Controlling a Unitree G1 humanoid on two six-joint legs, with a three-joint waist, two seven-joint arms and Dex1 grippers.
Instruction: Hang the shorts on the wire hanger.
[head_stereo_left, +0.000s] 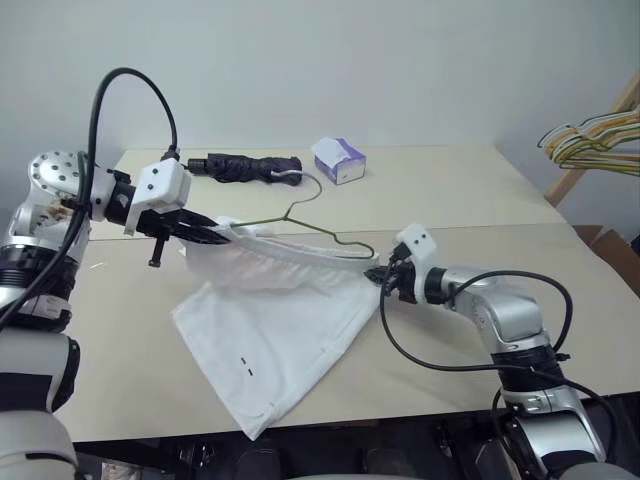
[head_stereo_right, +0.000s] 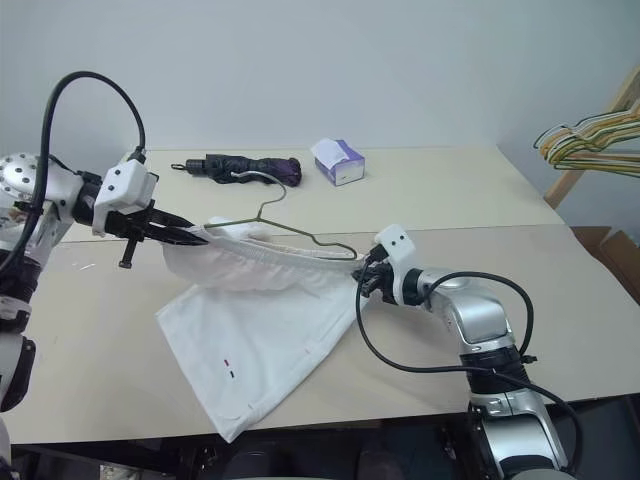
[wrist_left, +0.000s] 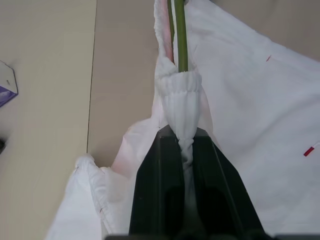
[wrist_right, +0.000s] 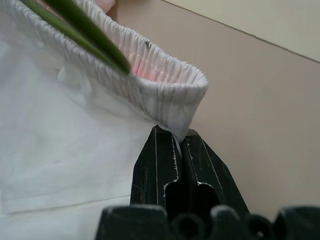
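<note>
The shorts (head_stereo_left: 275, 335) are white and thin, with a bunched, stretchy waistband and two tiny dark marks near one hem. They sit near the middle of the counter (head_stereo_left: 450, 200). The waistband is lifted up and pulled into a long line between the two arms, while the legs of the shorts lie flat on the counter, spread toward the front edge.

The wire hanger (head_stereo_left: 310, 222) is thin and olive-green. Its hook points up toward the back of the counter, and its lower wire runs along the stretched waistband — in the wrist views the wire goes inside the waistband opening.

The left gripper (wrist_left: 186, 150) has its jaws shut on one end of the waistband, with the gathered cloth pinched between the black fingers. The right gripper (wrist_right: 180, 142) has its jaws shut on the other end of the waistband, just under the folded corner of the elastic.

At the back of the counter lies a folded dark umbrella (head_stereo_left: 245, 166). Just beside it stands a small white-and-purple tissue box (head_stereo_left: 339, 160); no words on it can be read. Far off to the right, past the counter, a bunch of yellow, green and orange hangers (head_stereo_left: 590, 140) hangs on a wooden stand.
</note>
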